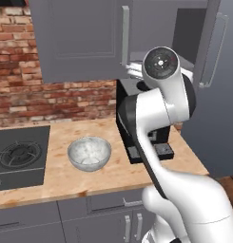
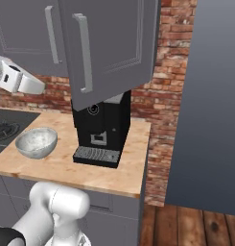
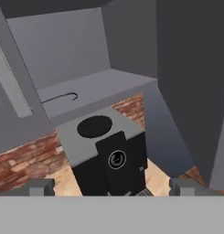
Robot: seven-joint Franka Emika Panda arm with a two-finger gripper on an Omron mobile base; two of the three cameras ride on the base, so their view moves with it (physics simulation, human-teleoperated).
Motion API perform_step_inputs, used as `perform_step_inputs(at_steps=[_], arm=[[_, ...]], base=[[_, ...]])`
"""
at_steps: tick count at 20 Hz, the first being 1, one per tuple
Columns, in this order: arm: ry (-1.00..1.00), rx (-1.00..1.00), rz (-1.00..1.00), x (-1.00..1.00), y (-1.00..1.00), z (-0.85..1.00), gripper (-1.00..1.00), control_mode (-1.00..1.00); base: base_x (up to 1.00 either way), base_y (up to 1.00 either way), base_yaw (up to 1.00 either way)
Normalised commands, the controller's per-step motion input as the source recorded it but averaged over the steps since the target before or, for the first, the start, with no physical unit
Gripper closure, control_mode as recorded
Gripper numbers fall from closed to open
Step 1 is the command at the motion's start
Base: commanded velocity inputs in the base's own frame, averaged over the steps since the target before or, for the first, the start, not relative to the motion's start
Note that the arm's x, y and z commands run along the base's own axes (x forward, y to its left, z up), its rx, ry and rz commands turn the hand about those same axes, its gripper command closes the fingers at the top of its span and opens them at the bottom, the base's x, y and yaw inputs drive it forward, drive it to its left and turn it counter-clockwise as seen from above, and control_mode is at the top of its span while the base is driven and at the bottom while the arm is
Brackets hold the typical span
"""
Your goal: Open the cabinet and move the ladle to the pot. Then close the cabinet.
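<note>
The cabinet hangs above the counter with its left door shut. Its right door stands swung outward, showing its long silver handle. Inside, the ladle lies flat on the grey shelf, a thin dark handle with a curved end. My gripper is open, its fingertips far apart with nothing between them. It hovers in front of the open cabinet, short of the shelf and above the coffee machine.
A black coffee machine stands on the wooden counter right under the open cabinet. A shiny bowl sits left of it, beside the dark stove. A tall grey panel closes off the right side.
</note>
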Motion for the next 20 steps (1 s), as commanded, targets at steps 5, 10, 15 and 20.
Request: perform_step_inputs(at_steps=[5, 10, 15, 20], arm=[[-0.02, -0.02, -0.04, 0.25, -0.51, 0.0, -1.0, -1.0], [-0.04, -0.03, -0.03, 0.23, -0.55, 0.0, -1.0, -1.0], [-0.06, -0.02, -0.05, 0.25, -0.47, 0.0, -1.0, -1.0], [-0.06, -0.03, -0.09, 0.13, -0.56, 0.0, -1.0, -1.0]], base=[[0.0, 0.0, 0.0], [0.0, 0.0, 0.0], [0.0, 0.0, 0.0], [0.0, 0.0, 0.0]])
